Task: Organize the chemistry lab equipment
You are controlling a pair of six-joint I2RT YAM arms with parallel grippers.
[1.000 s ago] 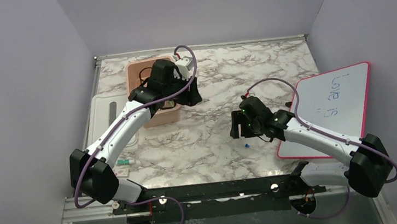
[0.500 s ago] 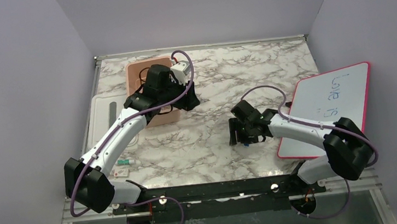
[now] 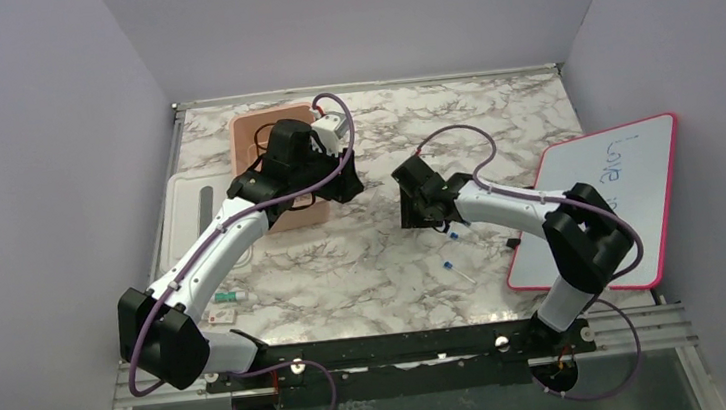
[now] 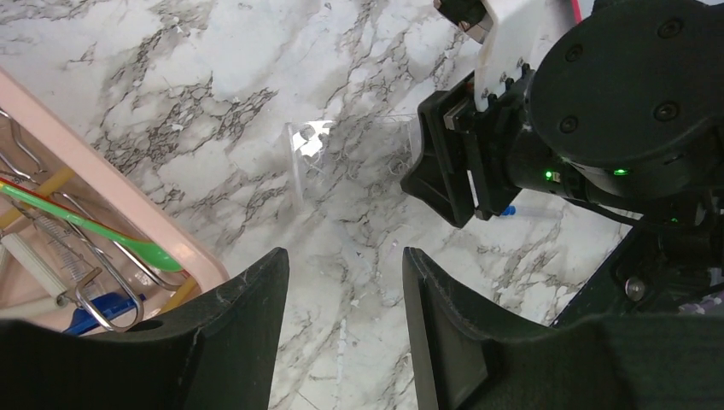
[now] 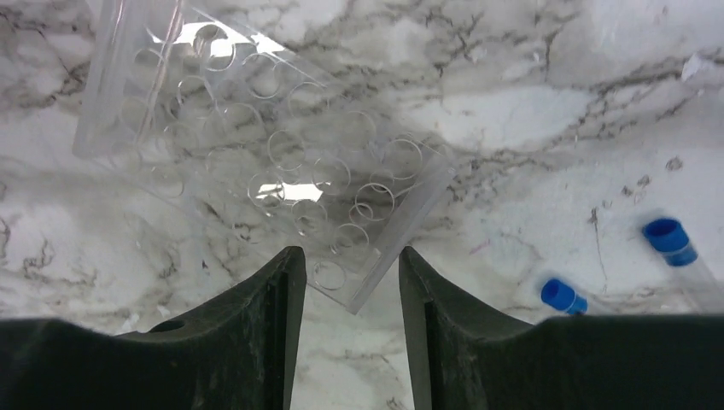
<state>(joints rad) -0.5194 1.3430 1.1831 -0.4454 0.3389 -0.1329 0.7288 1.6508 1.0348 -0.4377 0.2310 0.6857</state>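
Observation:
A clear plastic rack with round holes (image 5: 256, 145) lies flat on the marble table. My right gripper (image 5: 344, 265) is open just above it, and the rack's near corner lies between the fingertips. Two clear tubes with blue caps (image 5: 670, 239) lie to its right; they show as tiny blue pieces (image 3: 452, 237) in the top view. My left gripper (image 4: 346, 273) is open and empty over bare marble beside the pink tub (image 4: 128, 205). The tub holds metal tongs (image 4: 85, 282), a green stick (image 4: 102, 235) and other tools. In the top view, my left gripper (image 3: 342, 182) faces my right gripper (image 3: 408, 209).
The pink-framed whiteboard (image 3: 605, 202) lies at the right edge, under my right arm. The tub's white lid (image 3: 184, 217) lies left of the tub (image 3: 246, 126). Two small pieces (image 3: 230, 296) lie near the left arm's base. Purple walls enclose the table.
My right gripper has moved down and to the left, away from the blue pieces and towards the table's middle. My left gripper drew back slightly towards the tub, then held still.

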